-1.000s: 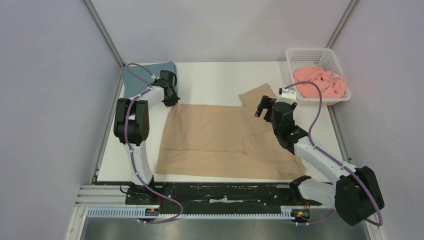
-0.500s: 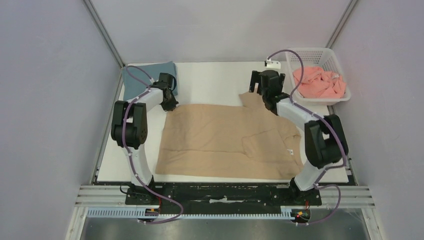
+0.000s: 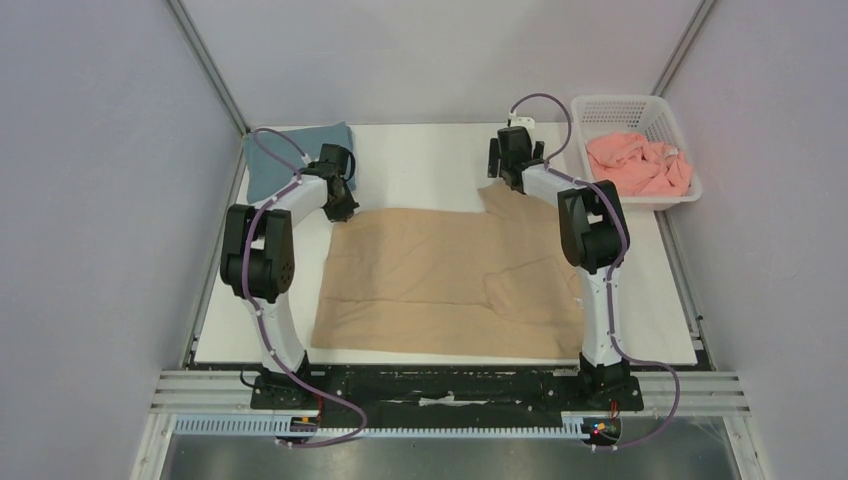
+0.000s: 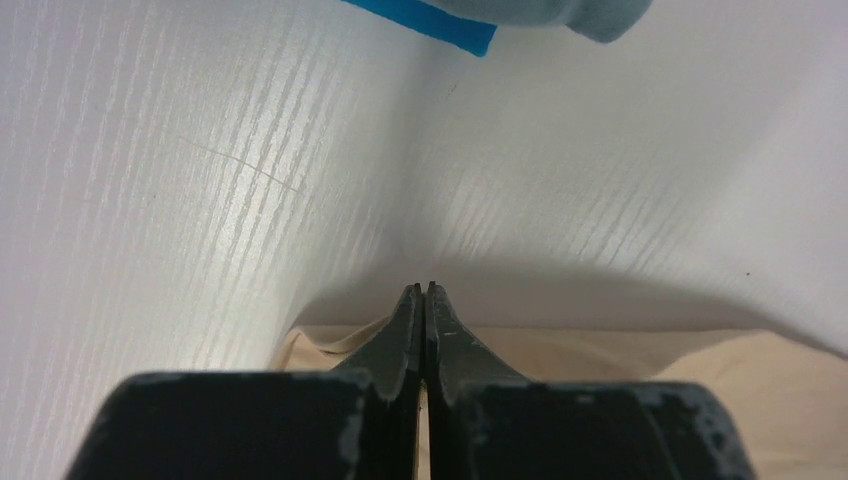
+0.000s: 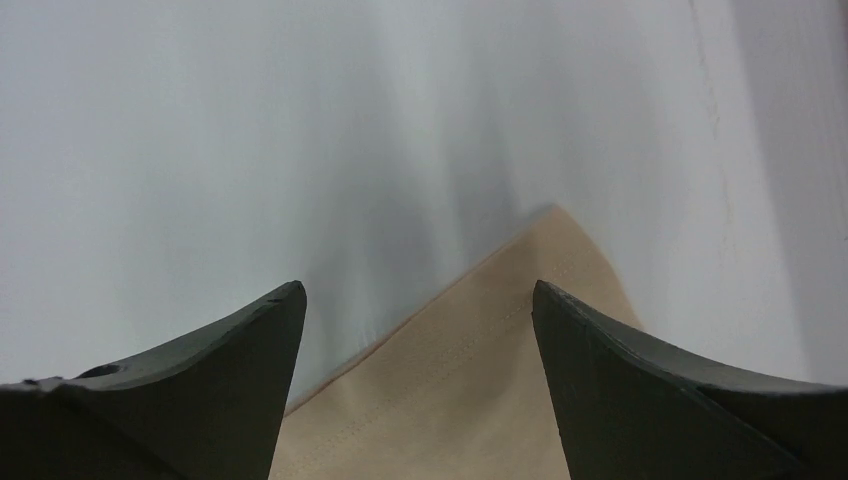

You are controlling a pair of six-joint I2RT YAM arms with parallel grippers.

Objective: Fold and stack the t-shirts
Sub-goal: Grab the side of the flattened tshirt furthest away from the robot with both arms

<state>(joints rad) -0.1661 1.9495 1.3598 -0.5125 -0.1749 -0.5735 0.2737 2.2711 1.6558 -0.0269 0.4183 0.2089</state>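
Tan t-shirt (image 3: 440, 275) lies spread across the worktop (image 3: 430, 160); left gripper (image 3: 341, 207) is clenched at its 10 o'clock corner, hold on cloth unclear; right gripper (image 5: 415, 290) is released, straddling the 1 o'clock sleeve tip.

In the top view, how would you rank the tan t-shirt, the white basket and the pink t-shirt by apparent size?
Largest: tan t-shirt.
Then: white basket.
Smallest: pink t-shirt, bunched inside the basket.

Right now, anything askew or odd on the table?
The tan t-shirt isn't flat: a flap near its right edge is doubled over onto the body. The pink t-shirt lies crumpled in the basket. Nothing spilled or damaged.
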